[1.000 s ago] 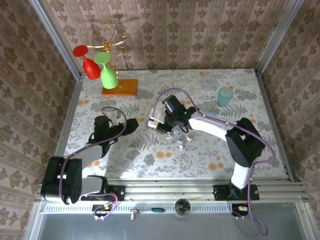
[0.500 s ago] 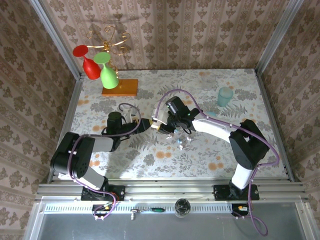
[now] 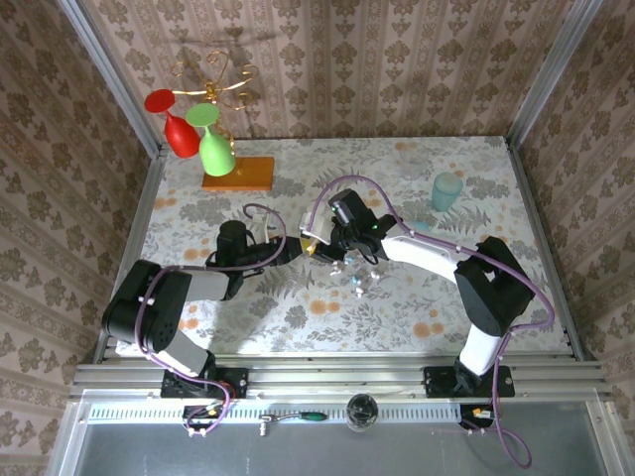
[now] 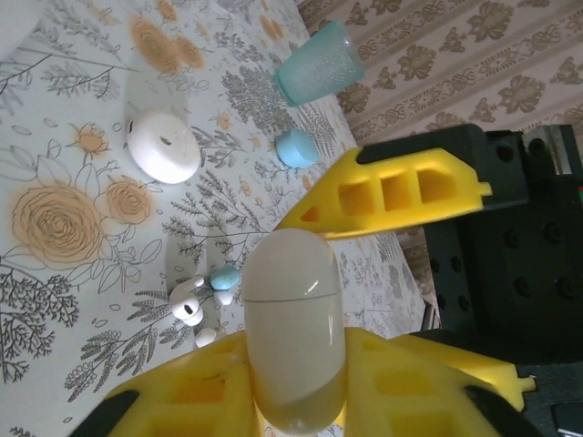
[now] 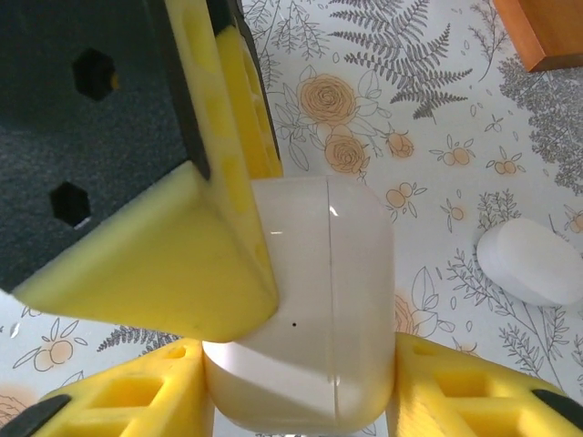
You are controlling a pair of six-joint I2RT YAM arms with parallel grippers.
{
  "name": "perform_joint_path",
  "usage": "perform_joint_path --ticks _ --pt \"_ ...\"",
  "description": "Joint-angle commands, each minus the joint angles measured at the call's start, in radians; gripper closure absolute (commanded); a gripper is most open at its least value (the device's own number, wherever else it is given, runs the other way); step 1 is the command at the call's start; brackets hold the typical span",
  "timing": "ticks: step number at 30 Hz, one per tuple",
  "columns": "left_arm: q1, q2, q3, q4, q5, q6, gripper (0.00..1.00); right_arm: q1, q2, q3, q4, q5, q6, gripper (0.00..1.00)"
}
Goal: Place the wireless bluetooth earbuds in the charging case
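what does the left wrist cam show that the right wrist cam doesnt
Left wrist but not right wrist: the teal cup, a small light-blue piece and the earbuds lying loose on the table.

Right wrist but not left wrist: the corner of an orange wooden base.

Both: the pale charging case, which the left end effector is clamped on while it sits between the fingers of the right end effector. Each also has a white pebble-like item and the floral tabletop.
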Motion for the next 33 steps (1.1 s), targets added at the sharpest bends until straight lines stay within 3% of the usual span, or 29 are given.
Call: perform_joint_path --ticks 1,6,11,15,20,26,33 --pt "-0.009 -0.027 0.007 0.051 0.029 0.07 0.83 -0.001 -0.065 -0.021 0.034 -0.031 0.001 0.45" --pt "-0.011 -0.062 0.014 0.088 0.046 0.212 0.89 -0.023 -0.16 -0.072 0.023 -0.158 0.051 0.27" --pt "-0.027 -0.116 0.001 0.16 0.039 0.401 0.92 -0.068 -0.279 -0.154 0.139 -0.331 0.276 0.24" --pt "-0.039 -0.137 -0.021 0.307 0.067 0.446 0.94 -0.12 -0.348 -0.231 0.298 -0.441 0.512 0.2" --pt "-0.049 -0.118 0.001 0.412 0.166 0.421 0.97 -0.169 -0.413 -0.297 0.435 -0.596 0.655 0.24" --pt "-0.116 -0.13 0.016 0.413 0.218 0.416 0.98 -0.183 -0.434 -0.325 0.479 -0.605 0.665 0.34" --pt "-0.122 -0.18 -0.003 0.412 0.17 0.402 0.98 -0.195 -0.414 -0.326 0.475 -0.656 0.646 0.44"
